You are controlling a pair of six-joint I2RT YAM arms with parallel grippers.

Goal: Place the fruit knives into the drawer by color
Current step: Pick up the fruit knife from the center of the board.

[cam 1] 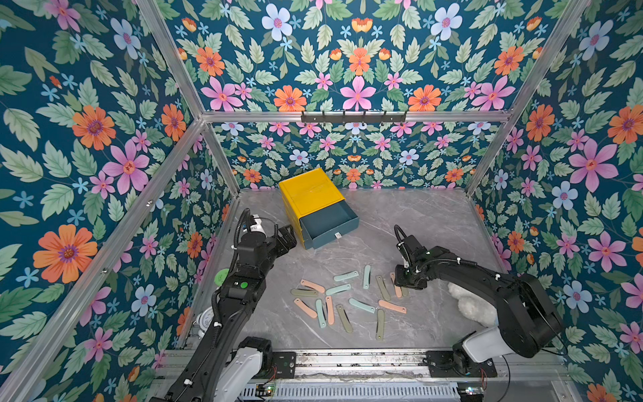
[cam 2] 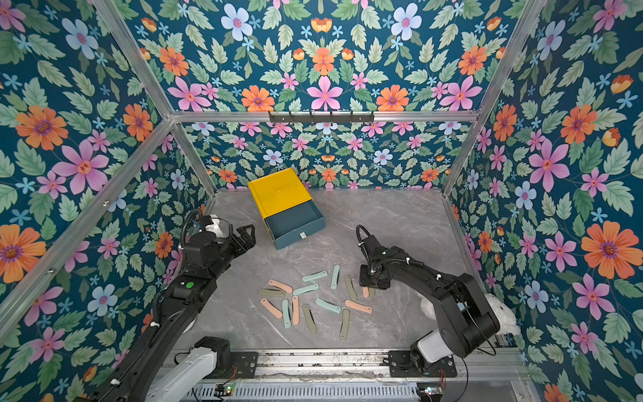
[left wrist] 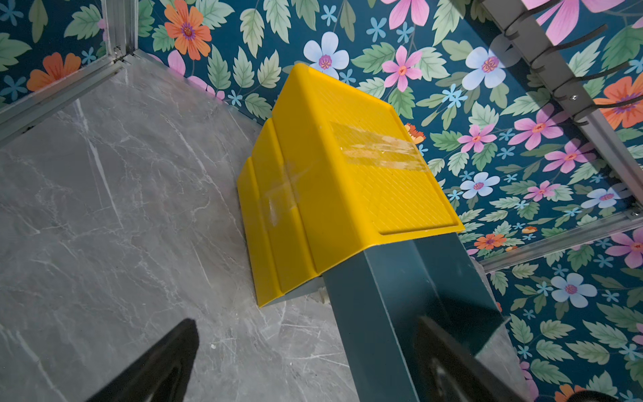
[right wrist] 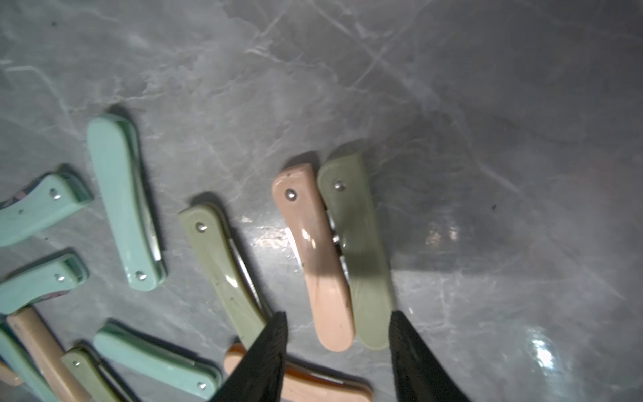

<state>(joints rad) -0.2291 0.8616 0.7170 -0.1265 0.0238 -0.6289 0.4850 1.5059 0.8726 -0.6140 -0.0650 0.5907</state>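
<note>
The right hand (right wrist: 337,315), fingers apart, straddles the touching pink knife (right wrist: 313,250) and olive knife (right wrist: 362,250); closing could lift both colors together.

Your left arm (cam 1: 240,299) and right arm (cam 1: 487,282) are matte black with a white link (cam 1: 483,343) at each base, and the left one bears a round green mark (cam 1: 244,285). Ribbed black cables (cam 1: 445,260) run along them, held by white ties (cam 1: 498,277). Your right gripper (right wrist: 338,313) has black, finely textured wedge fingers (right wrist: 264,358).
</note>
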